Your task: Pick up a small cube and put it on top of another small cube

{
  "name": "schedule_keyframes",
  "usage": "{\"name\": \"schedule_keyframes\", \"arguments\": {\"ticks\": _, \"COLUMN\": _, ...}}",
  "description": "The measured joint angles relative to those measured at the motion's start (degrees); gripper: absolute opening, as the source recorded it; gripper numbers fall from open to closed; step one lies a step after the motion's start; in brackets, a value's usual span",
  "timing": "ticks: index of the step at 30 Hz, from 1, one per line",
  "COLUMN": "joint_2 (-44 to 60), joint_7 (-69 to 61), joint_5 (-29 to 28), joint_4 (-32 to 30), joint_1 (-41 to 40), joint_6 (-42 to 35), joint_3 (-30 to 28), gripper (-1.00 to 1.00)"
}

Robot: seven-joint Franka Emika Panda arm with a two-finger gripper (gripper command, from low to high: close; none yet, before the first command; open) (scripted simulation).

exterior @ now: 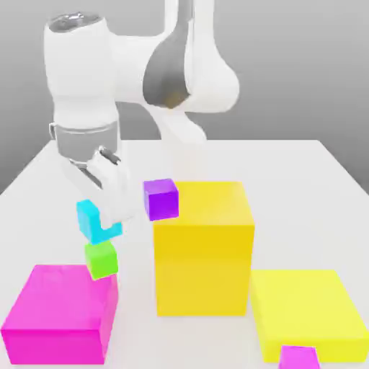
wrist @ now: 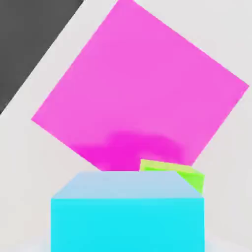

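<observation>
The cyan cube (exterior: 88, 222) looks like smooth plastic, matt on its sides, with a paler sheen on its top face. The green cube (exterior: 101, 260) and purple cube (exterior: 161, 199) have plain, smooth, matt faces. The magenta block (exterior: 61, 310), orange-yellow block (exterior: 203, 267) and yellow block (exterior: 306, 306) look smooth and matt too, without grain. The table (exterior: 288, 202) is smooth and matt. The arm (exterior: 79, 72) has a smooth, plastic-like white shell with grey parts.

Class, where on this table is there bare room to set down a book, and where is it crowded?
Bare: the table behind the yellow block, right of the orange block in the exterior view. Crowded: by the magenta block, where the green cube, cyan cube and gripper cluster.
</observation>
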Motion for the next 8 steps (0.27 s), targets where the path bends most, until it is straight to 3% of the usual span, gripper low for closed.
{"name": "schedule_keyframes", "arguments": {"ticks": 4, "joint_2": 6.1, "joint_7": 0.3, "joint_5": 0.4, "joint_4": -2.5, "joint_1": -0.3, "joint_6": 8.6, "joint_3": -0.4, "gripper": -1.00}}
{"name": "schedule_keyframes", "arguments": {"ticks": 5, "joint_2": 7.3, "joint_7": 0.2, "joint_5": 0.5, "joint_4": -2.8, "joint_1": -0.3, "joint_6": 10.2, "joint_3": -0.4, "gripper": 1.00}}
{"name": "schedule_keyframes", "arguments": {"ticks": 8, "joint_2": 7.3, "joint_7": 0.2, "joint_5": 0.5, "joint_4": -2.8, "joint_1": -0.3, "joint_6": 10.2, "joint_3": -0.4, "gripper": 1.00}}
